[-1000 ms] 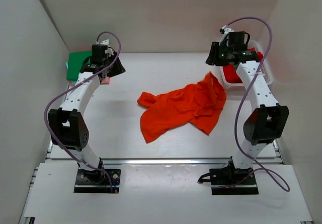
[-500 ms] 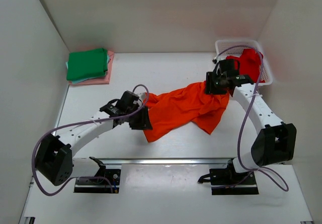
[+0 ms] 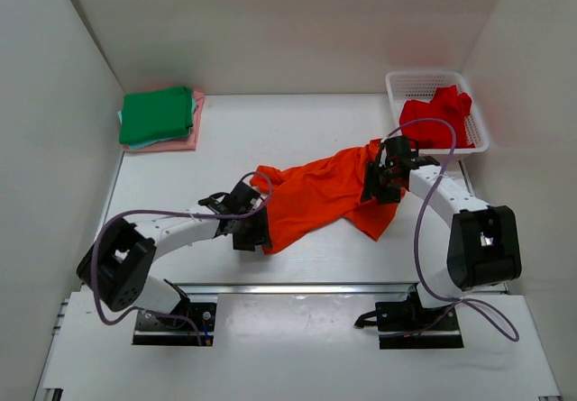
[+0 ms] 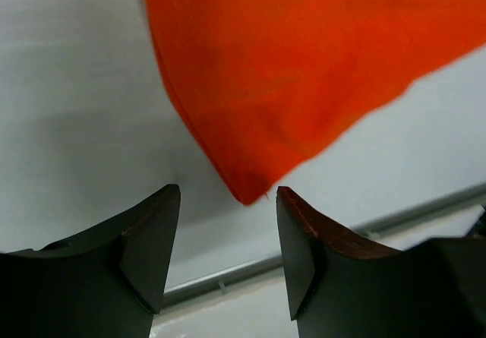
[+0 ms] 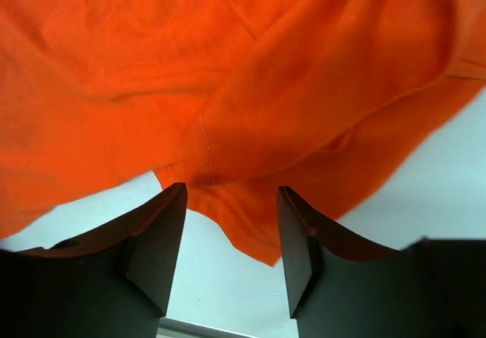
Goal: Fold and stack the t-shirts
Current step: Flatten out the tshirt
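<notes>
A bright orange t-shirt (image 3: 325, 194) lies crumpled across the middle of the table. My left gripper (image 3: 255, 236) is open and low at its near left corner; in the left wrist view that corner (image 4: 250, 190) points between my fingers. My right gripper (image 3: 379, 185) is open over the shirt's right side; in the right wrist view a stitched hem (image 5: 203, 156) lies just ahead of the jaws. A red t-shirt (image 3: 435, 117) sits in the white mesh basket (image 3: 397, 84). Green (image 3: 156, 114) and pink (image 3: 194, 135) shirts lie folded in a stack at the back left.
White walls close in the table on the left, back and right. A metal rail (image 3: 297, 286) runs along the near edge of the table. The basket stands at the back right corner.
Both arms swung in from the back corners and came down to the orange shirt. The left gripper slid further toward the shirt's near corner. The shirt's left end lies about where it was.
</notes>
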